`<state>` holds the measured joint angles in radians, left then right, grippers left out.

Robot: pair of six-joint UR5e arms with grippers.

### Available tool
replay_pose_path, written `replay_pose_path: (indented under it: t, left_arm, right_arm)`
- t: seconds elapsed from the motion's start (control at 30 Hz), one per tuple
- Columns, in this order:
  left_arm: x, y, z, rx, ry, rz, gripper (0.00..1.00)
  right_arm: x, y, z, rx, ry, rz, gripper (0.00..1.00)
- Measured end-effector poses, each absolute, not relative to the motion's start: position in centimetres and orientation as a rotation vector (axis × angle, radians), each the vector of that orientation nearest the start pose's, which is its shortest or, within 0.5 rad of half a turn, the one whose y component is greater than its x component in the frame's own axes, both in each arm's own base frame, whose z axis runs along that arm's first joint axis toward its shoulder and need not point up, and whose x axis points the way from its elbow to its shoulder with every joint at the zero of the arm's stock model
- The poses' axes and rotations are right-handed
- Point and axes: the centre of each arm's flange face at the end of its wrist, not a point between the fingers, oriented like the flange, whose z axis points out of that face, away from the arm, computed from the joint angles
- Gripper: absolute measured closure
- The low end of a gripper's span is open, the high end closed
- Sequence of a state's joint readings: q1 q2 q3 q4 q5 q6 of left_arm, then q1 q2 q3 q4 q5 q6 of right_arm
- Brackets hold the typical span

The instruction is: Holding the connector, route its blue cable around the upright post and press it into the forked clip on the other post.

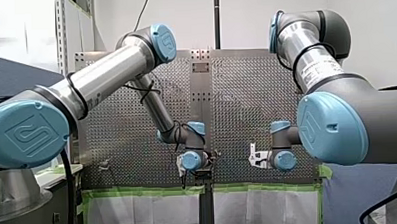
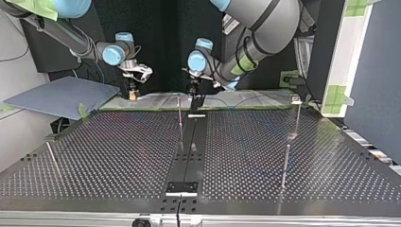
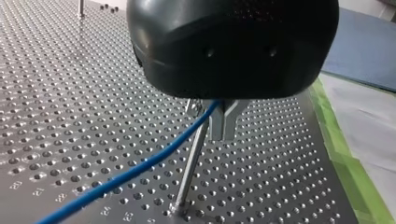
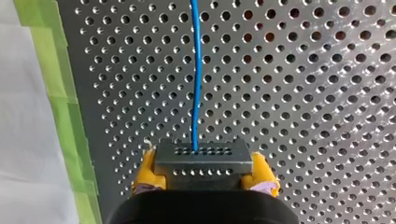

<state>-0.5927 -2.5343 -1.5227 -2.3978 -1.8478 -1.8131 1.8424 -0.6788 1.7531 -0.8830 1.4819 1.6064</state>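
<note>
In the right wrist view my right gripper is shut with its yellow pads on the black connector. The blue cable leaves the connector and runs straight ahead over the perforated table. In the left wrist view my left gripper has its metal fingers shut on the blue cable. There the cable crosses a thin upright post near its top. In the top view my right gripper is at the left and my left gripper is near the middle, both at the table's far edge.
Several thin posts stand on the perforated table: one by the middle, two at the top view's right, one at its left. Green tape edges the table. A blue mat lies beyond it.
</note>
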Motion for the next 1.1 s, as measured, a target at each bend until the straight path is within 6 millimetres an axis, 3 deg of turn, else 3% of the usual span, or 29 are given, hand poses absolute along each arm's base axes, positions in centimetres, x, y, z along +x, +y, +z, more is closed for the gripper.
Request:
replay_pose_path:
  t: [0.17,0.67,0.93,1.1]
  left_arm:
    - [49.7,-45.8,-1.9,0.101,1.745,-0.371,1.0]
    - [54.2,-44.9,0.3,0.076,1.729,-0.351,1.0]
    - [55.8,-44.3,-1.6,0.098,1.778,-0.322,1.0]
    - [56.7,-44.4,-1.4,0.103,1.781,-0.318,1.0]
  right_arm:
    - [30.1,-54.0,-2.9,1.618,-1.172,1.391,1.0]
    - [30.8,-55.2,-2.0,1.615,-1.156,1.4,1.0]
    - [31.1,-56.2,-1.4,1.622,-1.155,1.393,1.0]
    - [31.1,-56.8,-1.0,1.618,-1.155,1.393,1.0]
